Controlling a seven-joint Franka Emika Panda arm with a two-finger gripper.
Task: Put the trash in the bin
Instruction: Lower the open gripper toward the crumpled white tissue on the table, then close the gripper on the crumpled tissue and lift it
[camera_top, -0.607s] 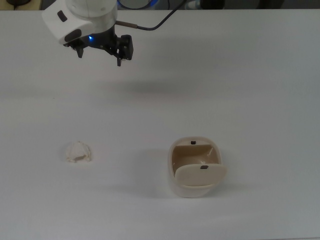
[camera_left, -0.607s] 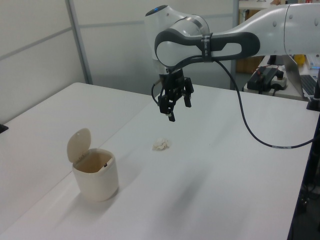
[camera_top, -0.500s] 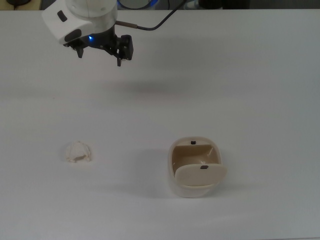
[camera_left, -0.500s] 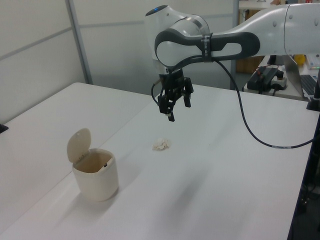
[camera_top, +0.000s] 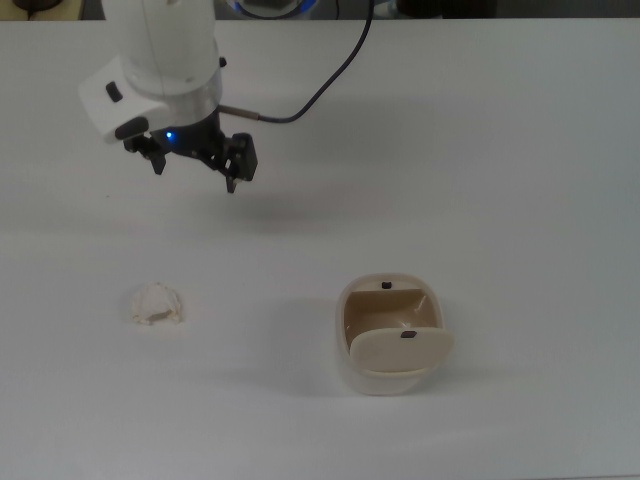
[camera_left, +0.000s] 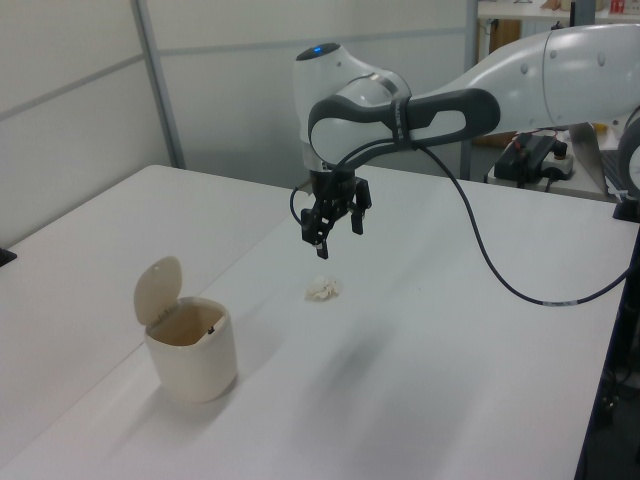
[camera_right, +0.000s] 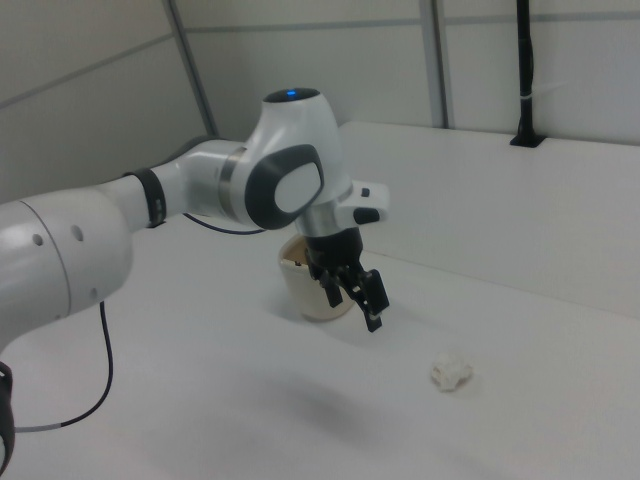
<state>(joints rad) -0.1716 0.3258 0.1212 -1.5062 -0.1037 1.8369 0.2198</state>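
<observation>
Fingers spread and empty, the gripper (camera_top: 193, 172) has advanced from the table's far edge toward the paper wad (camera_top: 157, 303), which lies untouched, well apart from the open-lidded bin (camera_top: 392, 335); approach underway.

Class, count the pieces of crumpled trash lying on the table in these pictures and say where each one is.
1. The trash lies on the table at the top view's left, apart from the bin and below the gripper. None appears hidden.
</observation>
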